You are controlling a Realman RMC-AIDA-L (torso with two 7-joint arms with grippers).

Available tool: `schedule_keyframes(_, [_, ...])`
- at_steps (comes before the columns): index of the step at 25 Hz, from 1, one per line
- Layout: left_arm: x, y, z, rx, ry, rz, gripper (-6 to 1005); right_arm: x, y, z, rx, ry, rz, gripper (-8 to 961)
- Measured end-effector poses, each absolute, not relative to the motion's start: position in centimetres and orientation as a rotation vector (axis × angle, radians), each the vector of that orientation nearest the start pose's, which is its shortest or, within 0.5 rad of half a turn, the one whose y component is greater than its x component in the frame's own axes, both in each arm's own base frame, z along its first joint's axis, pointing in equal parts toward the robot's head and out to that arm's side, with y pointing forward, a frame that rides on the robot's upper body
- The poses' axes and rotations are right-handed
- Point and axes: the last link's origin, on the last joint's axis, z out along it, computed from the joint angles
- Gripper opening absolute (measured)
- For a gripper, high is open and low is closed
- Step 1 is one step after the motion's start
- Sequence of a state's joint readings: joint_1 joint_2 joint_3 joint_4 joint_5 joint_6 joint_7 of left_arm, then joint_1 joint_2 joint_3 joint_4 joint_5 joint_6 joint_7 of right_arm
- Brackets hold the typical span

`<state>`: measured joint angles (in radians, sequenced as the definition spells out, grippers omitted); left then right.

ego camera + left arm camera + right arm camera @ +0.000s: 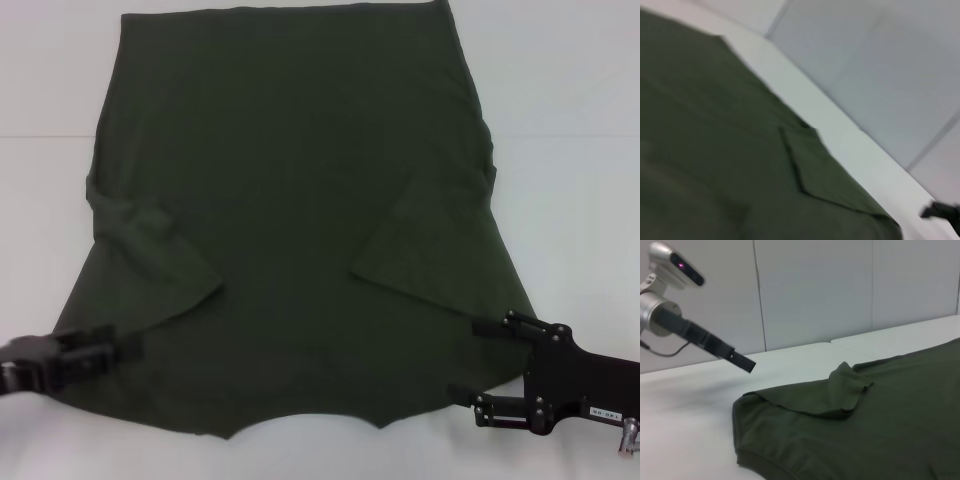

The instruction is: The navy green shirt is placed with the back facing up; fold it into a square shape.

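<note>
Nearest, left gripper (pixel 130 345): at the shirt's near left corner, low beside the hem; its dark fingers reach the cloth's edge, and whether they stand apart or together cannot be told.
Right gripper (pixel 462 358): at the shirt's near right corner, its two fingers well apart, one near the folded sleeve, the other by the collar-side edge, nothing held between them.
Navy green shirt (pixel 290 200): spread flat on the white table (pixel 570 150), plain side up, collar end towards the robot, both sleeves folded inward over the body.
Farther, table: white surface showing beyond the shirt's far hem and along both its sides.
</note>
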<state>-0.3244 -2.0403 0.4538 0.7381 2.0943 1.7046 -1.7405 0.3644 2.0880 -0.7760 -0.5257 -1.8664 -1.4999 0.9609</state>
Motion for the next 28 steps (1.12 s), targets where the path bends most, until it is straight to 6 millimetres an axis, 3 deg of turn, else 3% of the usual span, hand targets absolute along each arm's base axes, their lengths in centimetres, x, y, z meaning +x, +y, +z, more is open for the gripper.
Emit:
schedule_keyframes(4, [-34.5, 27.4, 7.6, -2.231, -1.643, -0.723, 795, 30.6, 27.7, -2.9, -2.663, 0.393, 0.677, 943])
schedule_keyframes(9, [-34.4, 28.3, 9.4, -2.143, -1.863, -0.568, 788, 30.4, 27.8, -3.0, -2.667, 0.391, 0.680, 943])
schedule_keyframes(19, [-35.5, 30.3, 9.7, -1.945, -1.977, -0.224, 771, 30.2, 27.9, -3.3, -2.690, 0.382, 0.670, 943])
schedule_keyframes(28, [-35.9, 31.1, 9.3, -1.921, -1.932, -0.169, 756, 30.2, 27.9, -3.3, -2.690, 0.388, 0.670, 943])
